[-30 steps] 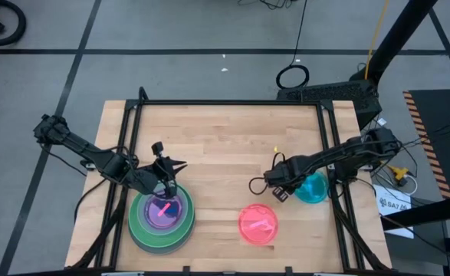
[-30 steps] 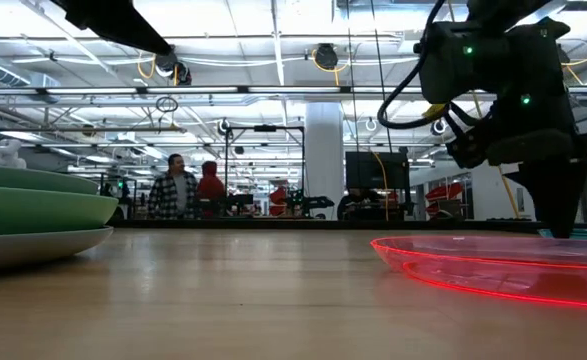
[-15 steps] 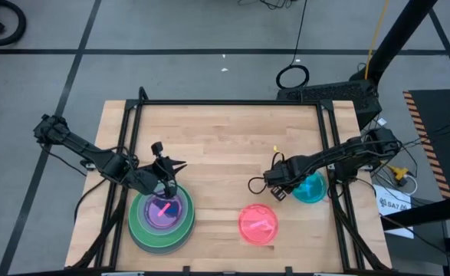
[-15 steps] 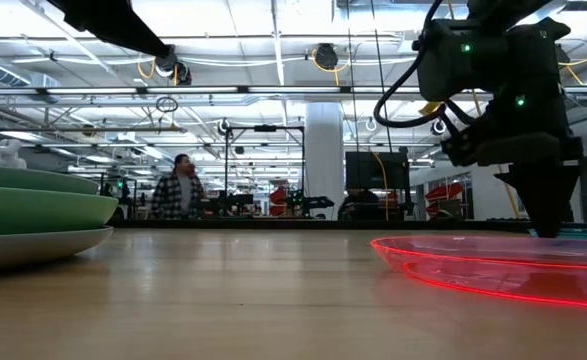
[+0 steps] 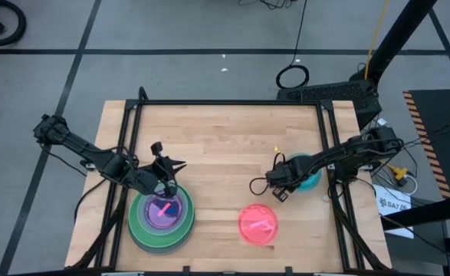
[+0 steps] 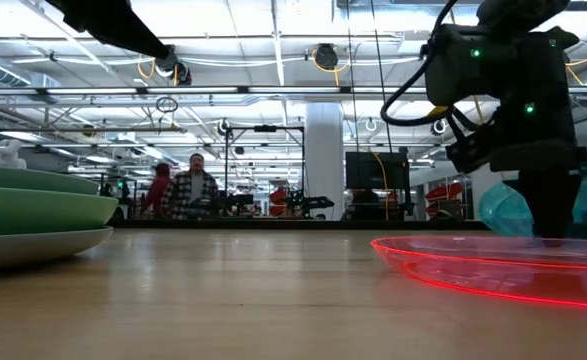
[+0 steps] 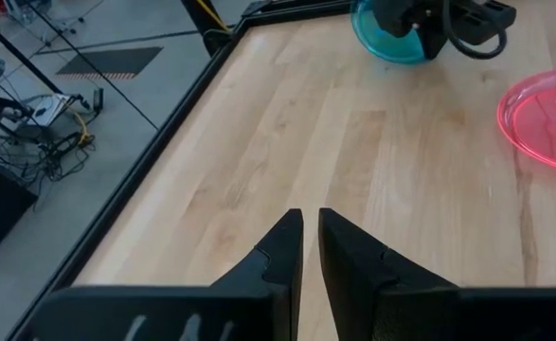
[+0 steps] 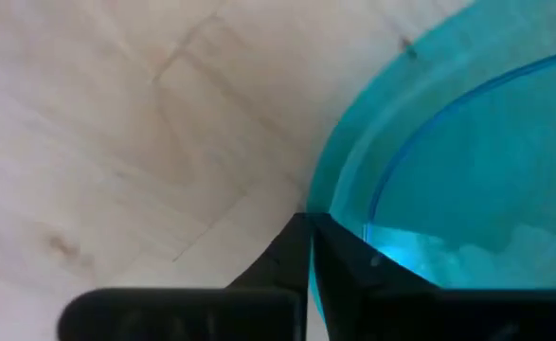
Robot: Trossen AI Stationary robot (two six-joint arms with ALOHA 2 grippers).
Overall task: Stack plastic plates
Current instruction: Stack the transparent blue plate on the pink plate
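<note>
A stack of plates point(image 5: 161, 218) stands near the table's near-left corner, green rims outermost and a purple-looking top with a pink streak. In the low view the stack point(image 6: 33, 215) shows grey under green. My left gripper point(image 5: 164, 181) hovers slightly open, high above the table past the stack's far rim, and its fingers point(image 7: 311, 237) point across the table. A translucent pink plate point(image 5: 257, 224) lies flat near the near edge. My right gripper point(image 5: 280, 182) is shut on a translucent teal plate point(image 5: 307, 172) at the table's right. My right gripper pinches the teal plate's rim point(image 8: 327, 204) between its two fingers, on the side of the plate toward the table's left. The fingers come from above, pointing down. The plate point(image 6: 503, 210) is tilted and raised off the wood at the side away from the fingers. Its far side is hidden.
Bare wood stretches between the stack and the pink plate point(image 6: 493, 262) and over the table's far half. A black frame point(image 5: 232, 103) borders the table. People stand in the room point(image 6: 188, 190) beyond the far edge.
My right gripper has gone down a little and closed on the teal plate. The plate lay flat on the wood a second ago and now stands tilted and raised behind the fingers.
</note>
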